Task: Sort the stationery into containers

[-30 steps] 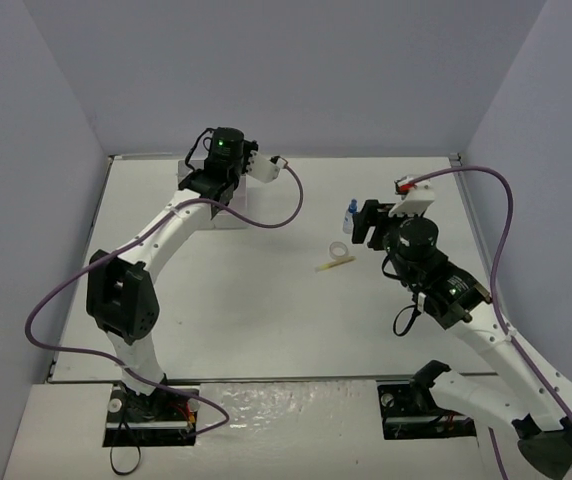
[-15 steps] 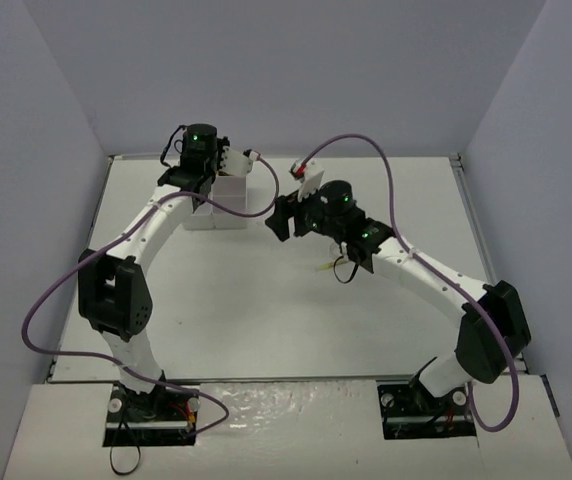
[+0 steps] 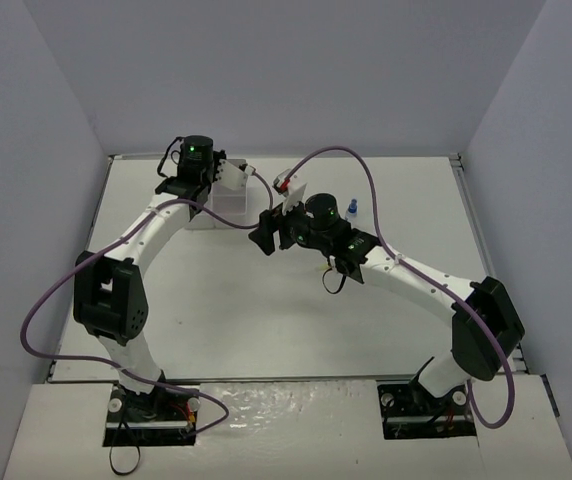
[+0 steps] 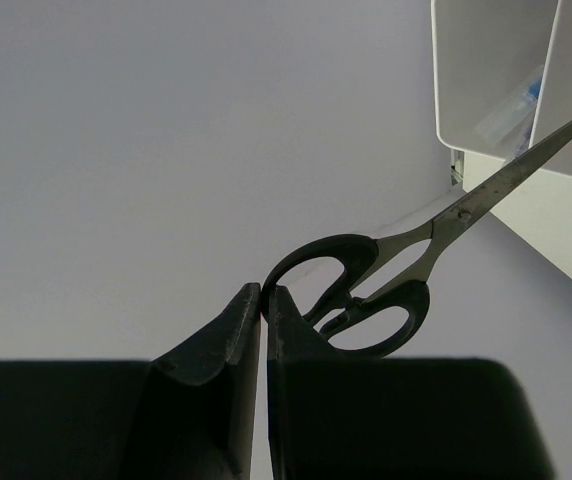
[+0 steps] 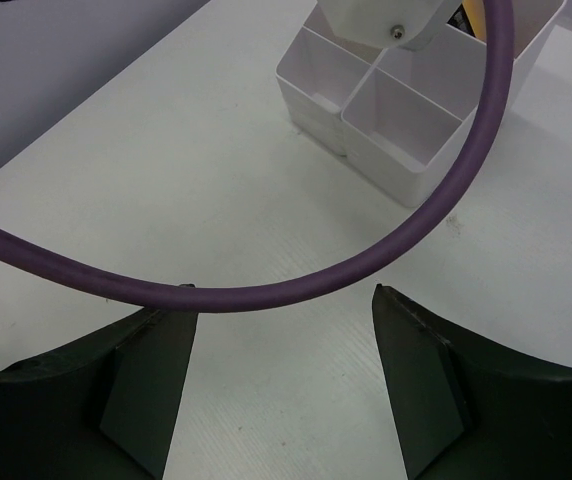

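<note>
Black scissors (image 4: 428, 236) nipped in left tool (image 4: 264, 295), blade tip by containers (image 4: 486, 70) rim

scissors (image 4: 421, 235): black handles, grey blades | containers (image 5: 371, 150): white | cable (image 5: 266, 292): purple | bottle (image 3: 352, 208): blue cap

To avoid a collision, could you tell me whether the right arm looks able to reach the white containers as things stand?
Probably not cleanly: a purple cable hangs across just ahead of the open right fingers, and the left fingers, shut on the scissors, are at the containers.
</note>
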Robot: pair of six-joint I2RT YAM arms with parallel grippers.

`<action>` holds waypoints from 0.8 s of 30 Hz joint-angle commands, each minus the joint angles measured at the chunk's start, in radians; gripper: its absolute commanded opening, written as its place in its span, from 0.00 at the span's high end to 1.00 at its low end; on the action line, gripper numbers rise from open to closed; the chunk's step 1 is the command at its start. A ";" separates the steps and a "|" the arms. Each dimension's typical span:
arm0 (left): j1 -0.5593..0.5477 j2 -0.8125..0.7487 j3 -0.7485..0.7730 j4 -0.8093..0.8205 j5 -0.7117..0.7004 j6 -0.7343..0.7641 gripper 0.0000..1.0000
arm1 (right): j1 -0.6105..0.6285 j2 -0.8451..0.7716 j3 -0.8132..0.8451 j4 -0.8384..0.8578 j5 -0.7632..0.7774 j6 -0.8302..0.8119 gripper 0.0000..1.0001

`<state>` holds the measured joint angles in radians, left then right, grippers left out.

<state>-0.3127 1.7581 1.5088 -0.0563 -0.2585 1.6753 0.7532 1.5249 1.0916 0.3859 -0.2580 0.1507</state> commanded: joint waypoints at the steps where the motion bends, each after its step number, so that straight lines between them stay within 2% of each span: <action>1: 0.006 -0.069 0.055 0.059 0.008 0.046 1.00 | -0.006 -0.057 0.010 0.087 0.026 0.003 0.33; 24: -0.003 -0.060 0.069 0.037 -0.006 0.004 1.00 | -0.025 -0.115 -0.004 0.039 0.077 -0.017 0.32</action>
<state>-0.3128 1.7580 1.5089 -0.0496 -0.2588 1.6958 0.7430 1.4831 1.0793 0.3730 -0.2106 0.1480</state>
